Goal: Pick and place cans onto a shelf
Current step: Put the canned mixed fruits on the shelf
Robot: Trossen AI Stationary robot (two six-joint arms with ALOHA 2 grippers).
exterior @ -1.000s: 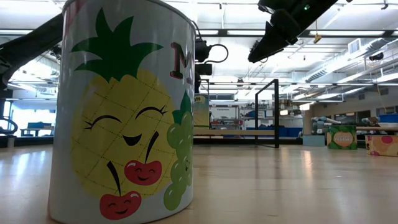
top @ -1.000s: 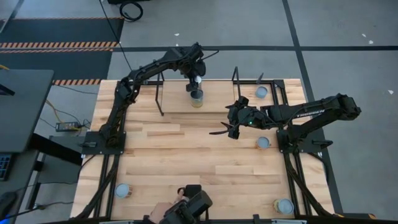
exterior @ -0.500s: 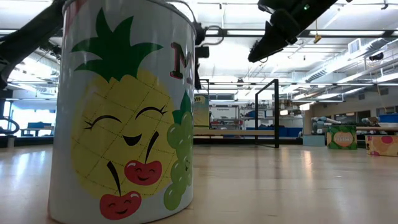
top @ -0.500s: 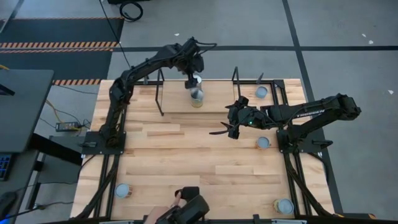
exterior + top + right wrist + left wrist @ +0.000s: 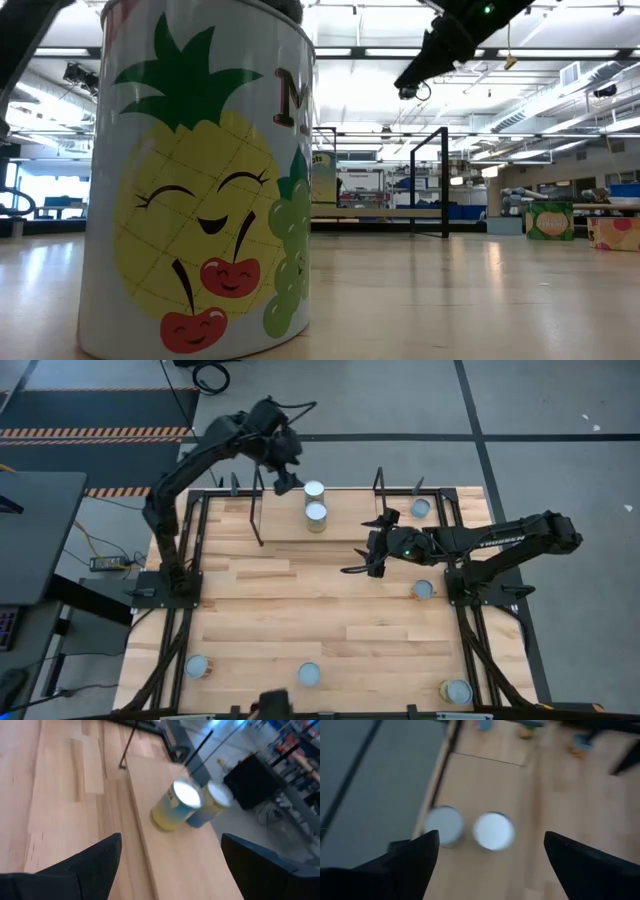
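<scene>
Two cans (image 5: 315, 502) stood upright on the shelf (image 5: 340, 520) at the far side of the worktop (image 5: 280, 610), one just behind the other and touching or nearly so (the right wrist view showed yellow and blue side labels); the left pincer (image 5: 285, 482) hung raised beyond the shelf's far left edge, its fingers (image 5: 415, 860) spread wide apart and holding nothing; the right pincer (image 5: 362, 563) hovered above the worktop just right of centre, near the shelf's near edge, its fingers likewise apart and empty; other cans stood on the worktop: one at the far right (image 5: 421, 508), one by the right arm's base (image 5: 423, 589), one at the near left (image 5: 198, 665), one near the middle of the near edge (image 5: 310, 674) and one at the near right (image 5: 457, 691); in the low view a can (image 5: 200, 180) printed with a pineapple stood close to the lens.
</scene>
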